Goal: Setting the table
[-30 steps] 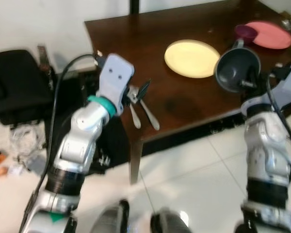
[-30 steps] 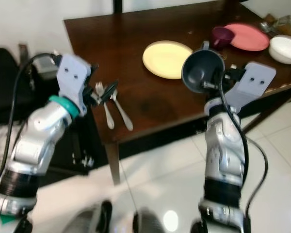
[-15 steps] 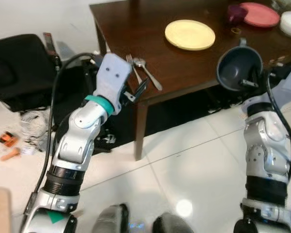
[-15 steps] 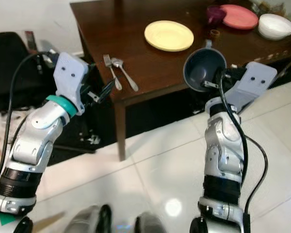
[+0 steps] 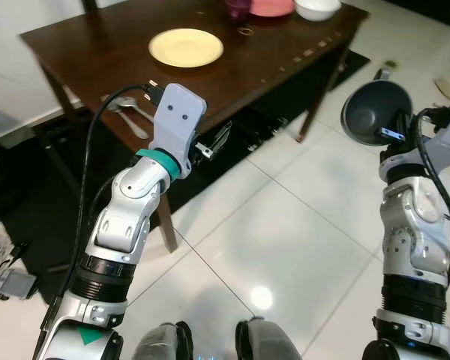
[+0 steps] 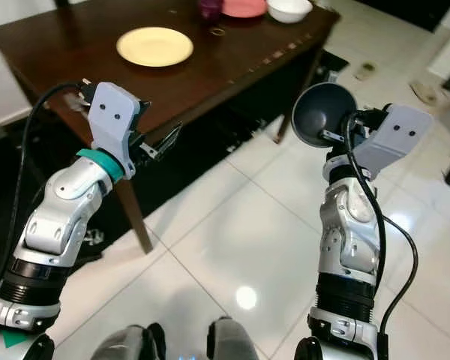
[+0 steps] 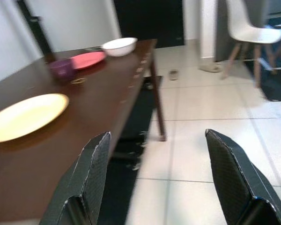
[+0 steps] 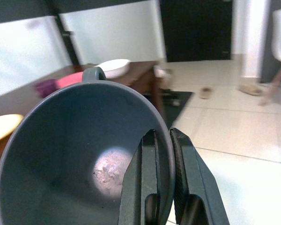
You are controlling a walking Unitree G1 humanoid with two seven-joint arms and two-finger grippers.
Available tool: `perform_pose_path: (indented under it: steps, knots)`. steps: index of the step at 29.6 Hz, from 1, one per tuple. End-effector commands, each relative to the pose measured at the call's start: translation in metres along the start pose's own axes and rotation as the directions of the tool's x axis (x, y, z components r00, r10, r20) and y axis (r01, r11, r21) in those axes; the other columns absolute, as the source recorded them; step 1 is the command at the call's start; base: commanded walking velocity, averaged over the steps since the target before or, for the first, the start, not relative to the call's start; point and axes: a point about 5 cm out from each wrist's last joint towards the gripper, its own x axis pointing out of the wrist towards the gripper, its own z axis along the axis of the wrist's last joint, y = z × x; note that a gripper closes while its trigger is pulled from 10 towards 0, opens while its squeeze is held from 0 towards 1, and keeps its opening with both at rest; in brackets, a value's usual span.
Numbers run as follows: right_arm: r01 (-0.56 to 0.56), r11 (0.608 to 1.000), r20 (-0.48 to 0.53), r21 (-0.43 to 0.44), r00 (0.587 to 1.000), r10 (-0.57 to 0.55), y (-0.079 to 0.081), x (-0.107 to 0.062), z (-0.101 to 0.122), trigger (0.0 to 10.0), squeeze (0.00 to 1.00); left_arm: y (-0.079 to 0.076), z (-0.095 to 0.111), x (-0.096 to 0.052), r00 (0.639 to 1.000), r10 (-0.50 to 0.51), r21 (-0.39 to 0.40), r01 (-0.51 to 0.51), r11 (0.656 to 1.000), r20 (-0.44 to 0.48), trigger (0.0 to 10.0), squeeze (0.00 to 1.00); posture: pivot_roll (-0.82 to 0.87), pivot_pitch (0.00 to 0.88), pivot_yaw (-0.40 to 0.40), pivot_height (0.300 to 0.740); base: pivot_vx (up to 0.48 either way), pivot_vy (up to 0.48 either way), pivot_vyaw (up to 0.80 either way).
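Dark brown wooden table (image 5: 97, 52) now lies more to the left as the robot has turned right, so the dark grey cup (image 6: 324, 114) pinched by its rim in the right gripper (image 8: 163, 140) remains unplaced, while the left gripper (image 7: 154, 173) gapes empty.

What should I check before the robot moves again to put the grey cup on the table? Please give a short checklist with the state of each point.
1. Right gripper pinches the rim of the grey cup: ok.
2. Cup is over the table: not ok; it hangs over the white floor, off the table's near edge.
3. Left gripper is open with nothing between its fingers: ok.
4. Free spot on the table beside the yellow plate: ok, bare dark wood around it.
5. Fork and spoon lie on the table near its corner: ok.
6. Cup is clean inside: cannot tell; a pale patch shows at its bottom.
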Motion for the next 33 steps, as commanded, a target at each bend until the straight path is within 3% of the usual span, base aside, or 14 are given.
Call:
perform_pose_path:
  steps: [1,18,23,33]
  knots:
    - [0.011,1.000,0.007,0.007,1.000,-0.011,-0.0021,0.0005,0.0020,10.0,0.00,-0.0012,-0.0026,0.0007,1.000,-0.002,-0.016,0.002,1.000,-0.015,10.0,0.00,-0.02,0.039,0.025,0.740,0.000,0.000,-0.80]
    - [0.008,1.000,0.012,0.008,1.000,-0.008,-0.0015,0.0013,0.0030,10.0,0.00,0.0012,-0.0052,0.0027,0.999,0.023,-0.052,-0.024,0.998,-0.023,10.0,0.00,-0.02,0.027,0.030,0.740,0.000,0.000,-0.80]
    - [0.008,1.000,0.014,0.007,1.000,-0.008,-0.0017,0.0016,0.0033,10.0,0.00,0.0010,-0.0047,0.0038,1.000,0.025,-0.054,-0.026,0.998,-0.017,10.0,0.00,-0.03,0.023,0.030,0.740,0.000,0.000,0.00]
    - [0.008,1.000,0.018,0.006,1.000,-0.008,-0.0015,0.0014,0.0041,10.0,0.00,0.0002,-0.0052,0.0052,1.000,0.025,-0.056,-0.026,0.998,-0.015,10.0,0.00,-0.03,0.018,0.032,0.740,0.000,0.000,-0.80]
